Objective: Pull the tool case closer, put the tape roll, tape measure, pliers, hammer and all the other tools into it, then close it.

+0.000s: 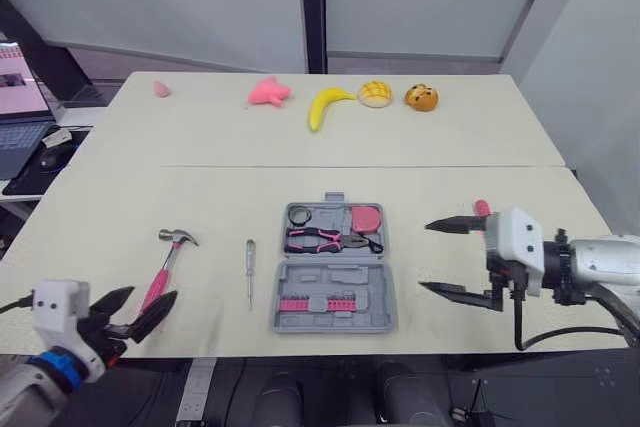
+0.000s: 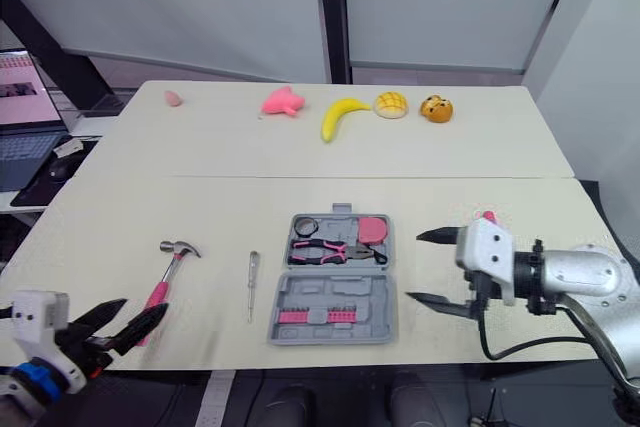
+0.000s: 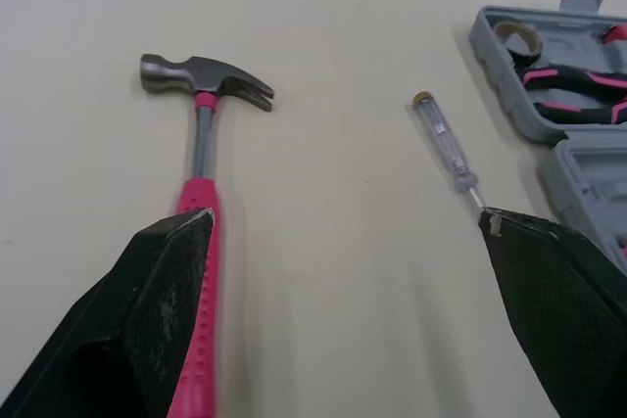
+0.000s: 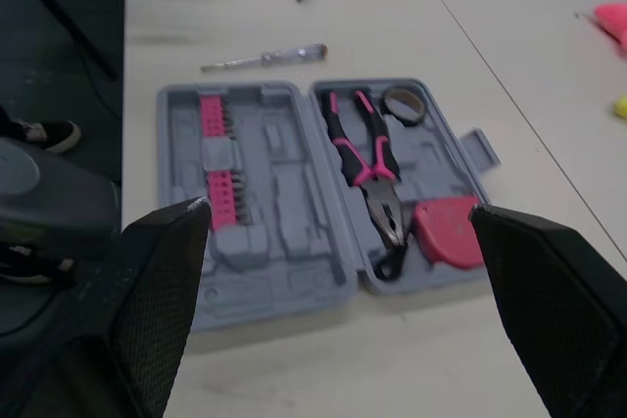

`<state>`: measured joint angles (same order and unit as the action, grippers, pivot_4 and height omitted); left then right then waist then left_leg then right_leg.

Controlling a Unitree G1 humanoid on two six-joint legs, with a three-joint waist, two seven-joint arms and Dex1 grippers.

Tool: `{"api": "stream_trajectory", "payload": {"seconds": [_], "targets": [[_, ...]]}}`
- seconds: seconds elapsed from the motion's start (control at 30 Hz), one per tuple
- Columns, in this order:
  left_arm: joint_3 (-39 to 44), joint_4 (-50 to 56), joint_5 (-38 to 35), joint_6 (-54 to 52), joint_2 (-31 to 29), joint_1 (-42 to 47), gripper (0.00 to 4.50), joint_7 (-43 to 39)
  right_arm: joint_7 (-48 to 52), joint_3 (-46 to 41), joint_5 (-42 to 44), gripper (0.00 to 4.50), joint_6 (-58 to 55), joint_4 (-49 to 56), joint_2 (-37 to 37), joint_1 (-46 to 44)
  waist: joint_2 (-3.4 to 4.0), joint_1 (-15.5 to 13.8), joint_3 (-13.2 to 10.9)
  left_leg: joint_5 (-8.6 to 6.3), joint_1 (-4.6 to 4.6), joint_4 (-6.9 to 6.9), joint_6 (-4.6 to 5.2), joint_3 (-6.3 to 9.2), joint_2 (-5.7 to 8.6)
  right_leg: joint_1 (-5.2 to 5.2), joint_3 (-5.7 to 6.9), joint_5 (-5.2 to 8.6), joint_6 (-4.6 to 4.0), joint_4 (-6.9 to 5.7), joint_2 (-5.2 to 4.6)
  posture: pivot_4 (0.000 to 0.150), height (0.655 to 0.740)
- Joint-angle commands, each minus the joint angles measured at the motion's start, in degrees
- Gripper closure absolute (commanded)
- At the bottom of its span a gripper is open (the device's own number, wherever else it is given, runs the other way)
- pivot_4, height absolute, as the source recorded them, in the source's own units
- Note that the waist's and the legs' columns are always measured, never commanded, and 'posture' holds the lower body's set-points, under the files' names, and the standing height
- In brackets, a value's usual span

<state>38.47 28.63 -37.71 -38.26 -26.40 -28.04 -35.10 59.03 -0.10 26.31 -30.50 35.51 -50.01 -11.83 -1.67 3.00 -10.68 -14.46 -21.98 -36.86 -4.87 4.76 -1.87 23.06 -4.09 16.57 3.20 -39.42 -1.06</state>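
The grey tool case (image 1: 333, 267) lies open at the middle of the near table. Its far half holds a tape roll (image 1: 300, 215), pink-handled pliers (image 1: 325, 240) and a pink tape measure (image 1: 366, 218); the near half has a pink bit set (image 1: 310, 304). A pink-handled hammer (image 1: 168, 262) and a clear screwdriver (image 1: 250, 269) lie on the table left of the case. My left gripper (image 1: 153, 293) is open at the hammer's handle end, one finger (image 3: 167, 281) over the grip. My right gripper (image 1: 424, 256) stands open just right of the case, empty.
On the far table sit a pink toy (image 1: 268, 93), a banana (image 1: 325, 105), a bun (image 1: 375, 93), an orange toy (image 1: 421, 97) and a small pink piece (image 1: 161, 89). A laptop (image 1: 20, 97) and mouse are on a side desk at left. A pink object (image 1: 481, 208) shows behind my right gripper.
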Motion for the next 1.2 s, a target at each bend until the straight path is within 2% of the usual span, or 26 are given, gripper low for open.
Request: {"api": "stream_trajectory", "payload": {"seconds": [0.03, 0.23, 0.43, 0.87, 1.2], "targets": [[-3.01, 6.95, -0.27, 0.31, 4.41, -0.36, 0.00, 6.72, -0.72, 4.76, 0.84, 0.02, -2.40, -0.15, 2.25, -5.59, -0.04, -0.07, 0.02, 0.00, 0.00, 0.00, 0.00, 0.00, 0.01, 0.00, 0.00, -0.02, -0.02, 0.01, 0.00, 0.150, 0.7255], [-10.94, 11.71, 5.06, 3.79, 10.54, -1.32, 0.00, 13.94, -0.12, 9.33, -0.29, 0.02, -2.55, -2.93, 4.64, -10.91, -0.06, -0.58, 0.04, 0.00, -0.05, 0.00, 0.00, 0.01, 0.02, -0.02, 0.00, -0.17, -0.20, 0.18, 0.00, 0.150, 0.7255], [-17.19, 10.27, 10.20, 7.08, 12.22, -0.43, 0.00, 17.58, -0.01, 10.39, -0.57, 0.02, -2.15, -3.74, 4.95, -11.67, -0.05, -0.45, 0.05, -0.03, -0.07, -0.01, 0.02, -0.12, 0.05, -0.13, -0.07, -0.25, -0.09, 0.50, -0.05, 0.150, 0.7255], [-27.84, -0.70, 21.40, 7.82, 12.76, 11.81, 0.00, 24.91, 0.15, 12.21, -1.71, 0.02, -1.64, -4.67, 5.25, -13.10, -0.05, -0.79, 0.05, -0.03, 0.04, -0.08, 0.03, -0.01, 0.05, -0.31, 0.02, -0.28, -0.06, 0.46, -0.02, 0.150, 0.7255], [-33.78, -9.60, 26.08, 7.14, 13.76, 19.27, 0.00, 26.45, 0.58, 13.28, -2.98, 0.02, -1.13, -5.02, 6.04, -13.33, -0.06, -1.07, 0.05, -0.03, 0.08, -0.08, 0.03, 0.08, 0.08, -0.40, 0.07, -0.29, -0.05, 0.47, -0.03, 0.150, 0.7255]]}}
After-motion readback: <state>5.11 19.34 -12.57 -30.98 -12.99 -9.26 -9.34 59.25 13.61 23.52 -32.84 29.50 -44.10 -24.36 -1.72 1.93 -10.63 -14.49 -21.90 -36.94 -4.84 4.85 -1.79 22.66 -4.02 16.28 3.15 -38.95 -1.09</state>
